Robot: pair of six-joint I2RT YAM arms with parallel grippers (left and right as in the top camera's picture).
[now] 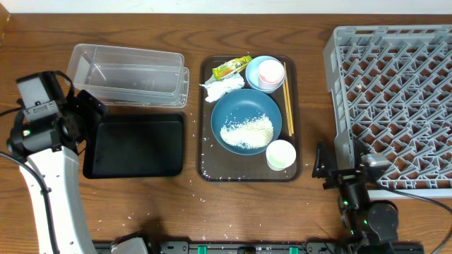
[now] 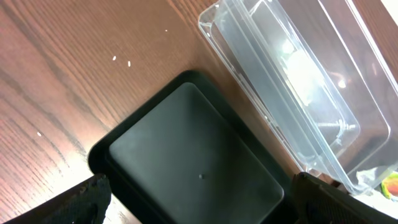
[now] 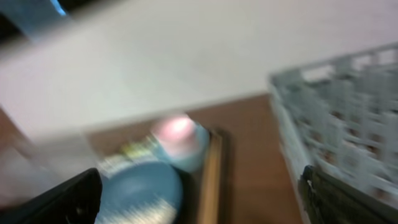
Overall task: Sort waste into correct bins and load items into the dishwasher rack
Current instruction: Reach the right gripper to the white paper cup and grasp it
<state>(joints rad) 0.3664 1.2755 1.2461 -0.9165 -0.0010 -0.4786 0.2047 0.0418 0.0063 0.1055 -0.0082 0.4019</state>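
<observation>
On the brown serving tray (image 1: 205, 168) lies a dark blue plate (image 1: 236, 109) with a heap of white rice (image 1: 247, 132). Beside it are a light blue bowl (image 1: 266, 73), a white cup (image 1: 281, 154), chopsticks (image 1: 287, 99), a crumpled napkin (image 1: 220, 89) and a yellow-green wrapper (image 1: 232, 68). The black tray (image 1: 134, 144) and clear tub (image 1: 127, 74) sit to the left. My left gripper (image 1: 86, 118) hangs open over the black tray (image 2: 193, 155). My right gripper (image 1: 335, 166) is open beside the grey rack (image 1: 395, 106), holding nothing.
Stray rice grains (image 2: 121, 60) dot the wood around the black tray. The clear tub (image 2: 298, 74) lies close behind that tray. The right wrist view is motion-blurred, showing plate (image 3: 140, 193), bowl (image 3: 180, 146) and rack (image 3: 348, 118).
</observation>
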